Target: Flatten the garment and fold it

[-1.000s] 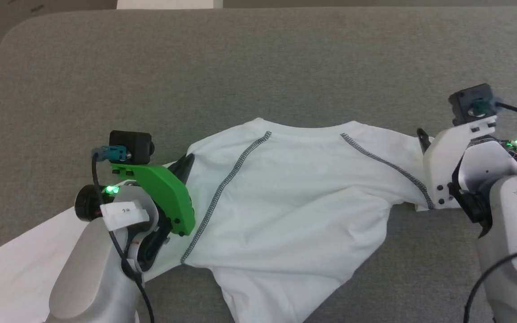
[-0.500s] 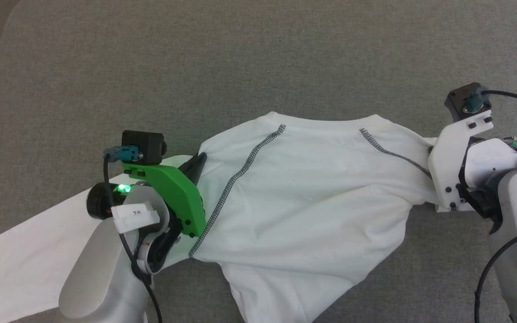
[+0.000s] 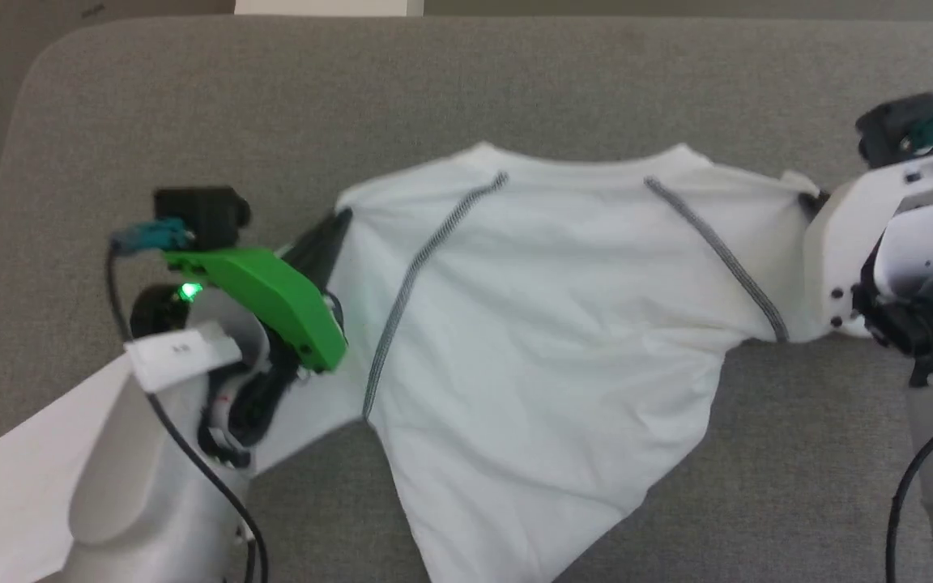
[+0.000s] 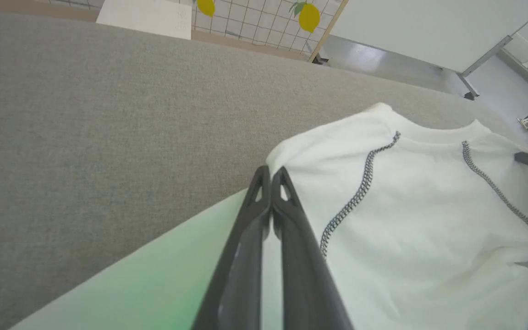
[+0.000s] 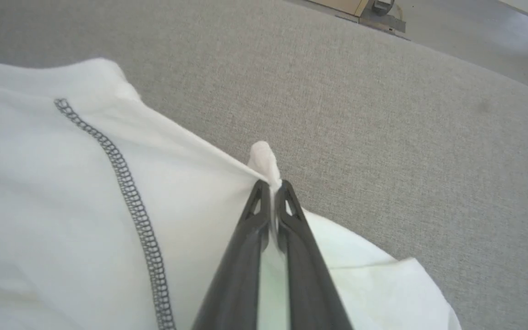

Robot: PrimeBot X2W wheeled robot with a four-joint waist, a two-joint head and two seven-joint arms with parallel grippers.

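Note:
The garment (image 3: 547, 324), a white T-shirt with two grey zigzag seams, hangs stretched between my two grippers over the grey padded surface (image 3: 515, 89). My left gripper (image 3: 335, 225) is shut on its left shoulder edge. In the left wrist view the left gripper (image 4: 271, 173) has its dark fingers pressed together, with white cloth (image 4: 410, 220) between them. My right gripper (image 3: 811, 199) is shut on the right shoulder. In the right wrist view a pinched tuft of the garment (image 5: 264, 158) pokes past the tips of the right gripper (image 5: 271, 185). The body of the shirt drapes toward the near edge.
One sleeve (image 3: 21, 470) trails off to the lower left under my left forearm. The surface's rounded corner (image 3: 37, 57) is at the far left, with a white box (image 3: 321, 6) beyond the far edge. A tiled wall with lemon shapes (image 4: 264, 18) and floor lie past the surface.
My right gripper has shut on the right shoulder cloth. Both grippers sit farther apart and the shirt is pulled tauter between them. The head camera has also shifted.

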